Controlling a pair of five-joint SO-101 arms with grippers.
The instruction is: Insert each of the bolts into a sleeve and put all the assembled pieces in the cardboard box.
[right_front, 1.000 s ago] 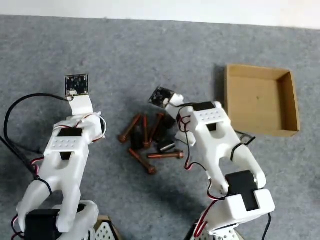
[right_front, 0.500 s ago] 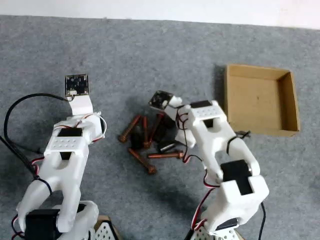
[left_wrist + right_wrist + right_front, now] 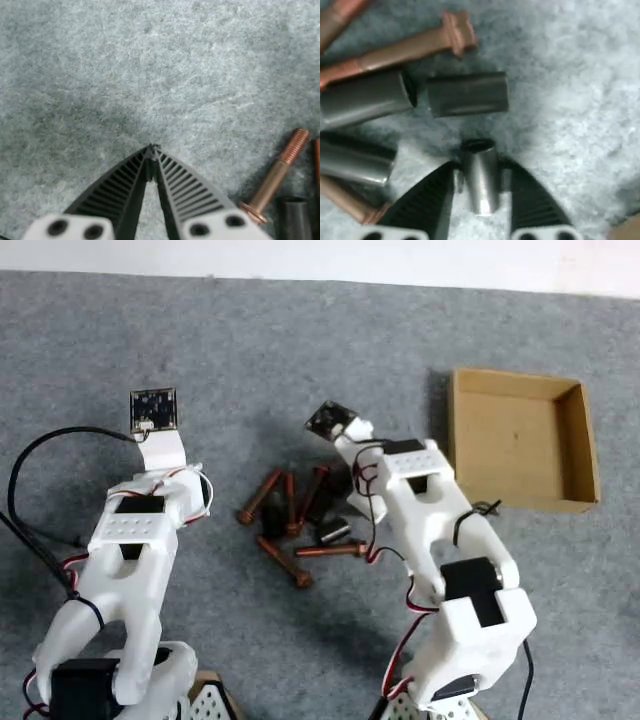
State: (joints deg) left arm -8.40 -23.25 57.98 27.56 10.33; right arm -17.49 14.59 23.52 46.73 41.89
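Observation:
Several copper bolts [image 3: 330, 551] and dark sleeves [image 3: 335, 532] lie in a loose pile on the grey carpet between the arms. The right arm [image 3: 415, 490] bends over the pile's right side. In the right wrist view my right gripper [image 3: 480, 167] is closing on a dark sleeve [image 3: 480, 180] lying on its side, with one black finger on each side. More sleeves [image 3: 467, 93] and a bolt [image 3: 405, 47] lie just beyond it. The left arm [image 3: 135, 530] stands left of the pile. My left gripper [image 3: 151, 148] is shut and empty over bare carpet, a bolt [image 3: 277, 172] beside it.
The open cardboard box [image 3: 575, 445] sits at the right, just beyond the right arm, with nothing in it. A black cable [image 3: 30, 455] loops at the left edge. Bare carpet stretches across the far side of the table.
The right arm's wrist has tilted and shifted slightly away toward the far side, above the pile. The left arm has not moved.

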